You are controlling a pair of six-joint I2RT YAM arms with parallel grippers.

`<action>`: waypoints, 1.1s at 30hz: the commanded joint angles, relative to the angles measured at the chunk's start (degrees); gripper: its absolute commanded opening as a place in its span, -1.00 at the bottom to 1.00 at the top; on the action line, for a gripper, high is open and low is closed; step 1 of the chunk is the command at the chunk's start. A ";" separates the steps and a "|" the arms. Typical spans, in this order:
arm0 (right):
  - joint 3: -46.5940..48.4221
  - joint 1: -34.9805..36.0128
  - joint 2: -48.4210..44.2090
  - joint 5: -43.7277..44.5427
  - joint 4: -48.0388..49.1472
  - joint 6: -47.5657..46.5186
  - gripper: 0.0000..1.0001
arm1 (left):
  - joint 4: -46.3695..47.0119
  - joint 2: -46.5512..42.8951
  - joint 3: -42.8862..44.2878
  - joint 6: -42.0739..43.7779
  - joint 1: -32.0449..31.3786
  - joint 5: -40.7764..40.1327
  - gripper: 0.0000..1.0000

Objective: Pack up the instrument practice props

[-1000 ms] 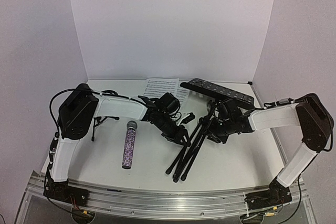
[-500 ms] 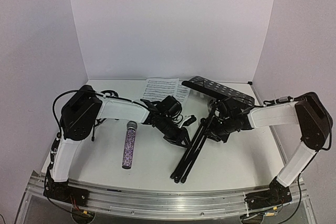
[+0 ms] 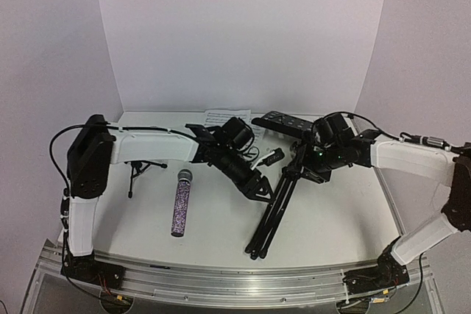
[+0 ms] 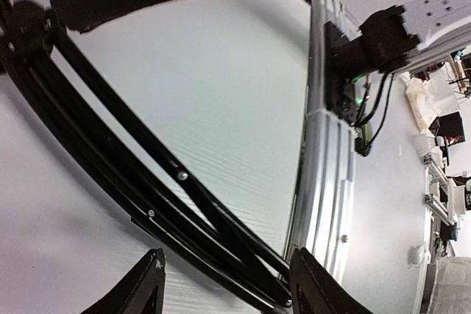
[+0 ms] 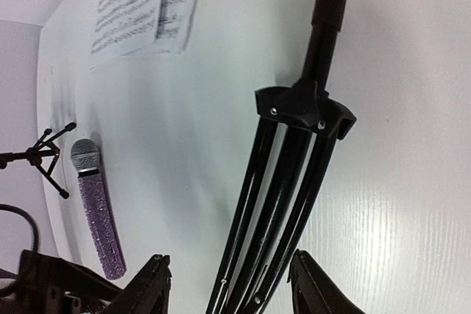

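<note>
The black music stand lies tilted on the table, legs folded together toward the front edge, its perforated tray at the back. My left gripper is open and straddles the folded legs. My right gripper is open over the legs, just below the black hub. The glittery purple microphone lies left of centre and also shows in the right wrist view. The small black tripod mic stand lies at the left. White sheet-music pages lie at the back.
An aluminium rail runs along the table's front edge, close to the leg tips in the left wrist view. White walls close in the back and both sides. Cables hang by the left arm's elbow.
The stand's legs have closed into one bundle and shifted right. My left arm has risen. My right arm has risen and pulled back, and the tray has barely moved.
</note>
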 commanded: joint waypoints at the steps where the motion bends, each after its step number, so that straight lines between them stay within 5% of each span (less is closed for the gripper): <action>1: 2.02 0.26 -5.77 1.45 -5.11 -5.95 0.13 | -1.86 -12.26 -1.20 10.30 0.06 1.16 0.18; 13: -7.08 -0.07 -22.27 14.04 -5.71 -14.55 0.22 | 14.62 -42.49 -20.90 12.09 1.20 -13.81 0.31; 27: -17.90 -5.21 -33.17 28.41 -5.53 -17.69 0.25 | 17.52 -76.06 -41.75 -4.32 40.02 -27.11 0.47; 33: -26.09 -5.65 -49.98 36.43 -5.66 -22.07 0.25 | 11.67 -87.66 -53.20 -7.68 52.02 -31.41 0.53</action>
